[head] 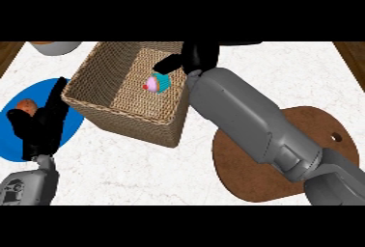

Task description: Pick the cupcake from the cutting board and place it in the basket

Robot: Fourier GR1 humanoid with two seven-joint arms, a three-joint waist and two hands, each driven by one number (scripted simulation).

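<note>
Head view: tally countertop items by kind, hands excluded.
Wicker basket: 1
Cupcake, over the basket: 1
Brown cutting board: 1
Blue plate: 1
Orange item on the plate: 1
Grey bowl at top edge, partly cut off: 1
Total: 6

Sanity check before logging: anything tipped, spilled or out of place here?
Only the cupcake: it lies tilted on its side inside the basket, just below the right hand, rather than standing upright. Nothing is spilled. The cutting board lies flat, and the left hand rests over the blue plate.
</note>
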